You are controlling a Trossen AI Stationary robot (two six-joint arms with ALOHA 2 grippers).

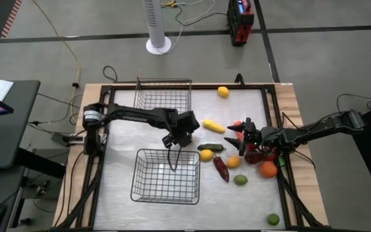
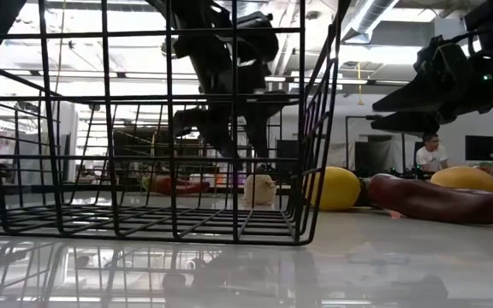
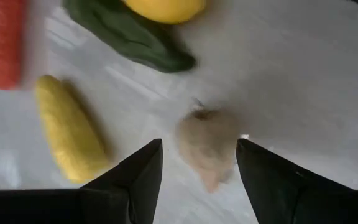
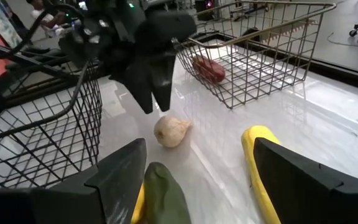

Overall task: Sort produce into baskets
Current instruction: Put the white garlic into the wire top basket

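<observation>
Left end effector (image 3: 197,168) open, empty, poised above pale bulb (image 3: 207,146); right end effector (image 4: 197,180) open, empty. Best lowered straight, closing evenly.

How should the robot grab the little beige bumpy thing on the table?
Probably from straight above, pinching the beige piece across its round middle, not its narrow tip. It lies bare on the table between the open left gripper's fingers, with nothing touching it.

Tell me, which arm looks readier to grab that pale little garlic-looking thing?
The left. Its open gripper hangs right over the pale bulb, which shows between its fingers. The right gripper, also open, sits farther off among the produce at the table's right side, with the bulb well ahead of it.
</observation>
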